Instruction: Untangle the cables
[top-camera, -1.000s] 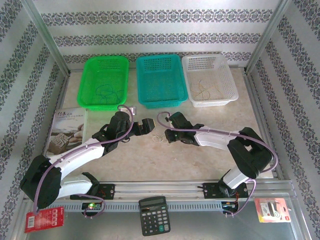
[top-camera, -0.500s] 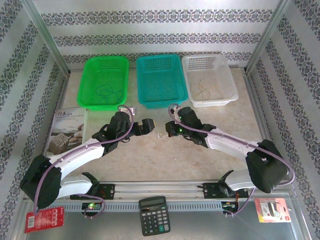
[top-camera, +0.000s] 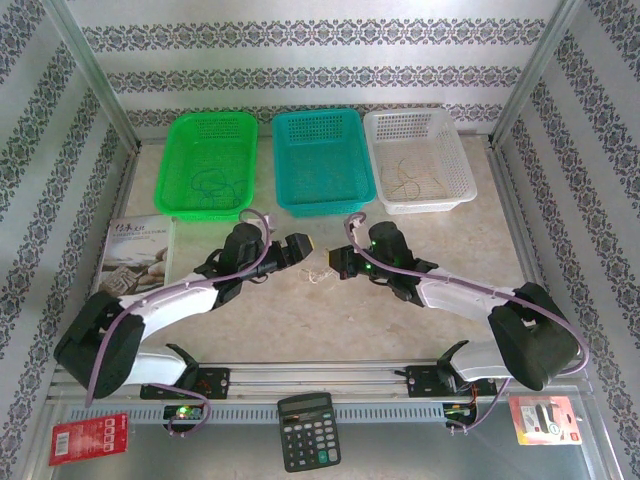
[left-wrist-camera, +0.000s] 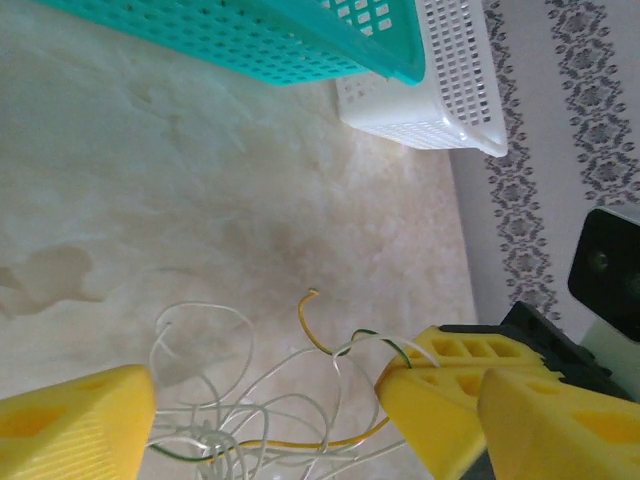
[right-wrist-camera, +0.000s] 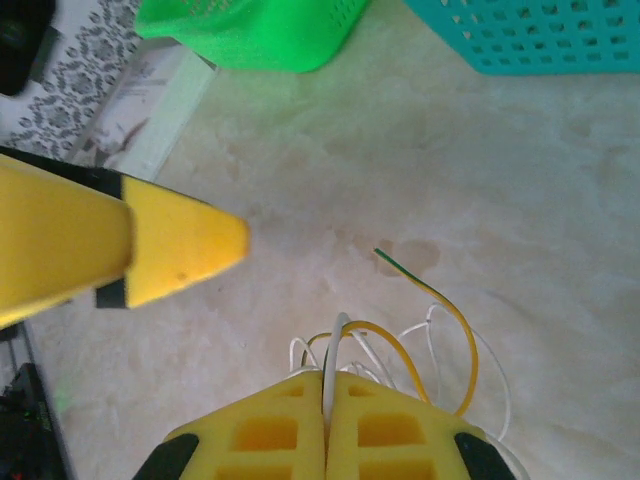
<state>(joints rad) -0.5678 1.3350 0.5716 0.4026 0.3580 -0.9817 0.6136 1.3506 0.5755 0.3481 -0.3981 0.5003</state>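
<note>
Mid-worktop (top-camera: 300, 310), right fingers (right-wrist-camera: 270, 430) clenched on curly yellow-and-white wire cables (left-wrist-camera: 215, 438); left fingers (left-wrist-camera: 70, 420) spread astride them. Best to pinch one strand, then draw apart slowly.

Yellow and white cables (left-wrist-camera: 255, 400), teal basket (left-wrist-camera: 250, 30)

Thin and curly, the cables (top-camera: 319, 276) form a loose tangle of pale whitish loops and yellowish-gold strands. It hangs from the right gripper, mid-frame in the top view

From above, the cables (top-camera: 318, 274) are too small to tell strand from strand. In the left wrist view they run off the bottom edge; the right gripper (right-wrist-camera: 326, 378) hides their lower loops.
</note>
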